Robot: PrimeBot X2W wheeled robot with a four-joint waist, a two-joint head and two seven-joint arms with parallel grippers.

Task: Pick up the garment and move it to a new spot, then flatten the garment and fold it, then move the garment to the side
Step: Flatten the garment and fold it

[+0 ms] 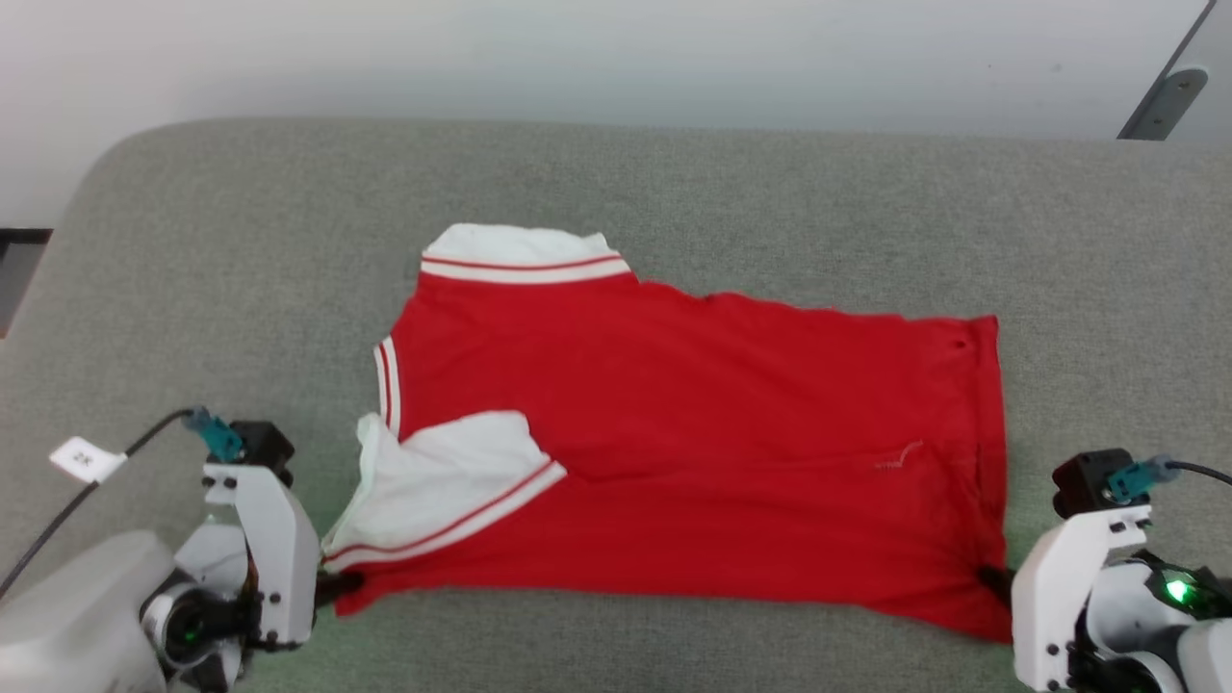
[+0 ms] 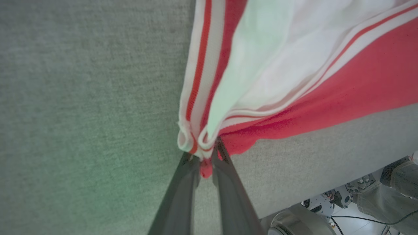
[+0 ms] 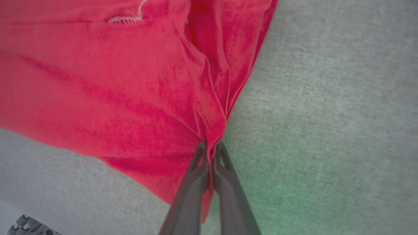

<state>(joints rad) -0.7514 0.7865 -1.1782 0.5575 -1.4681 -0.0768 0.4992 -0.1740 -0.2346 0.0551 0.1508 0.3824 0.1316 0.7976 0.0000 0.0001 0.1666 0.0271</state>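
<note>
the shirt (image 1: 693, 423) lies spread sideways on the grey bench (image 1: 192, 241); the left gripper (image 2: 204, 150) is clamped on its collar-side corner and the right gripper (image 3: 211, 146) on a hem corner; both bites look thin, so an uneven pull could slip a corner loose and skew the fold.

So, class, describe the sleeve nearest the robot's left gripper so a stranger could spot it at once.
On the grey padded surface lies a red garment. At its near left corner, by the left gripper, a white sleeve is folded in over the red body. Unlike the far sleeve, which sticks out, its striped cuff slants across red cloth.
</note>
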